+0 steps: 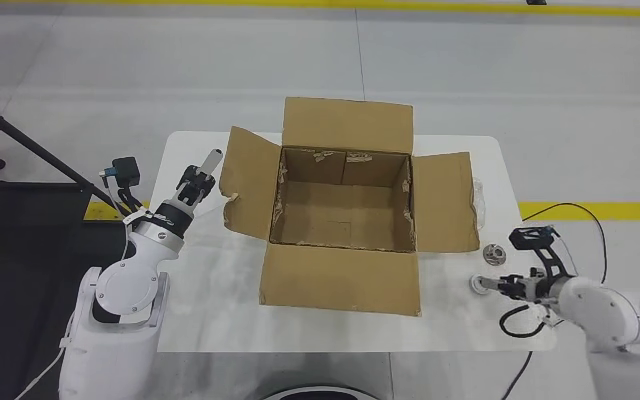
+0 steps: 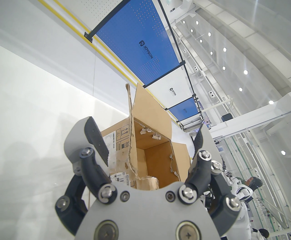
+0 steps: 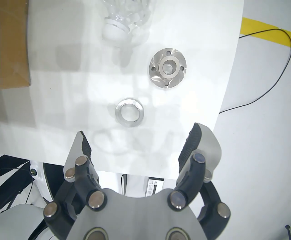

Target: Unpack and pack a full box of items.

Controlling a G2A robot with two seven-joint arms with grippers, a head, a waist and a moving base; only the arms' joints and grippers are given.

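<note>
cardboard box (image 1: 340,282): 1 | metal flange (image 3: 159,77): 1 | metal ring (image 3: 118,112): 1 | clear bottle (image 3: 113,31): 1

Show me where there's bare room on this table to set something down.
Bare: the table strip between the near flap of the box and the near edge, widest at the near corner on the side of the left hand. The box floor also looks bare. Crowded: right of the box, where the bottle, flanged disc and ring lie ahead of the right hand.
</note>
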